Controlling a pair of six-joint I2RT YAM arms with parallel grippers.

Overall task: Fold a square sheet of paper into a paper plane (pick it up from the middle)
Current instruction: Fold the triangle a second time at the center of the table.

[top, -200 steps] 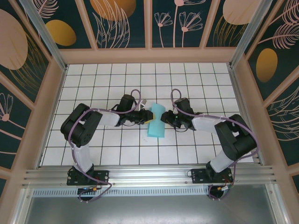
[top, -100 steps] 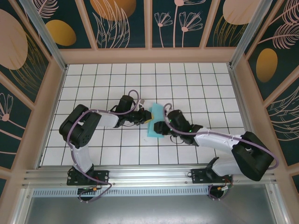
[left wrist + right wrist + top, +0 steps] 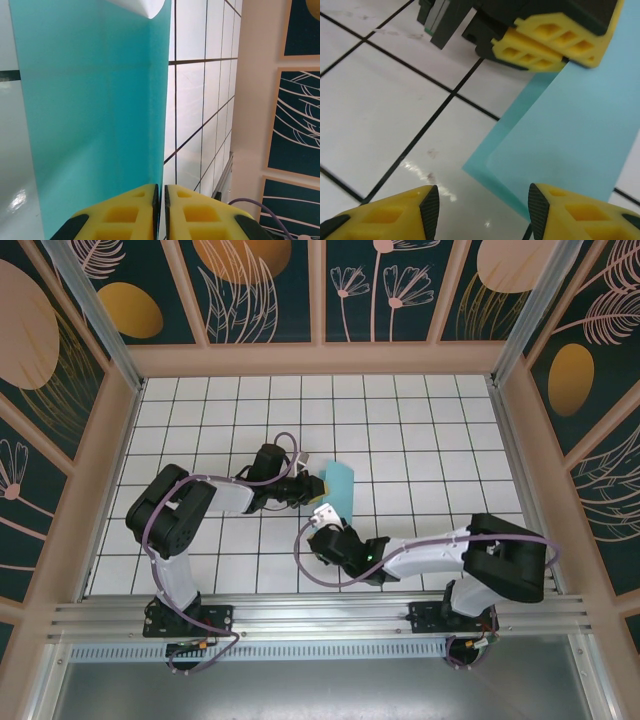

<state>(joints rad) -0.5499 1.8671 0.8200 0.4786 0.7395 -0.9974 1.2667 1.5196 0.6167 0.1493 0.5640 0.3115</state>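
Observation:
The square sheet of paper (image 3: 340,484) is folded into a narrow turquoise strip, lying near the middle of the tiled table (image 3: 420,430). My left gripper (image 3: 312,492) comes from the left and is shut on the strip's left edge. In the left wrist view the paper (image 3: 95,115) runs into the closed yellow fingers of the left gripper (image 3: 160,200). My right gripper (image 3: 325,519) sits just near of the strip, pointing away from me. It stands open (image 3: 484,210) in its own view, the paper's near corner (image 3: 560,135) ahead between its fingers and apart from them.
White gridded tiles surround the paper. The right arm (image 3: 430,552) lies stretched across the near right part of the table. Patterned walls (image 3: 320,300) and a wooden rim enclose the workspace. The left gripper's yellow fingers (image 3: 550,45) are close ahead in the right wrist view.
The right arm has swung from the paper's right edge round to its near side and now faces the near corner, open. The left gripper has closed further on the paper.

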